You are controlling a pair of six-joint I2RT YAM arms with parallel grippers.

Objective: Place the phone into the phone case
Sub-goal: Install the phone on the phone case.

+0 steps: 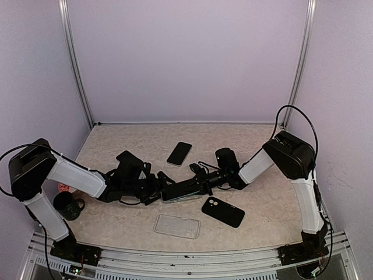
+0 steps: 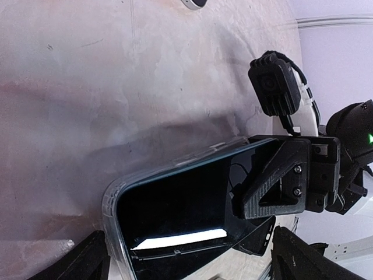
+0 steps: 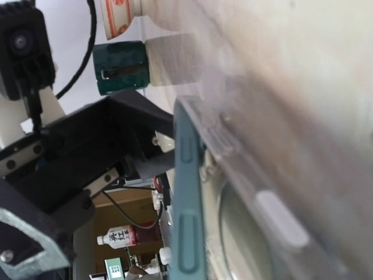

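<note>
From above, I see the phone (image 1: pixel 180 192) at mid-table, bridged between the two arms. My right gripper (image 1: pixel 198 179) is closed on its right end, and my left gripper (image 1: pixel 158 191) is spread wide at its left end, holding nothing. Near it lies a spare clear case (image 1: pixel 177 226), and to the near right a black case or handset (image 1: pixel 222 211) lies camera side up. Farther off is a second black handset (image 1: pixel 179 153). A dark mug (image 1: pixel 69 205) and a red-and-white cup (image 1: pixel 66 188) stand at the left, by the left arm. In the left wrist view, my own fingers (image 2: pixel 87 262) stand apart on either side of the phone's end without touching it. The clear phone case (image 2: pixel 109 204) already wraps that end of the dark screen. A right finger lies over the glass, and the shadow beneath suggests the phone is lifted off the table. The right wrist view is too close and blurred to show its fingers. It shows the phone's teal edge beside the clear wall of the case, and I cannot tell whether that side is fully seated. I judge the job to be at the seating stage. The next move calls for the left fingers to close squarely on the cased end and press the rim home. The spare clear case below and the mug by my left elbow are clear of that move.
</note>
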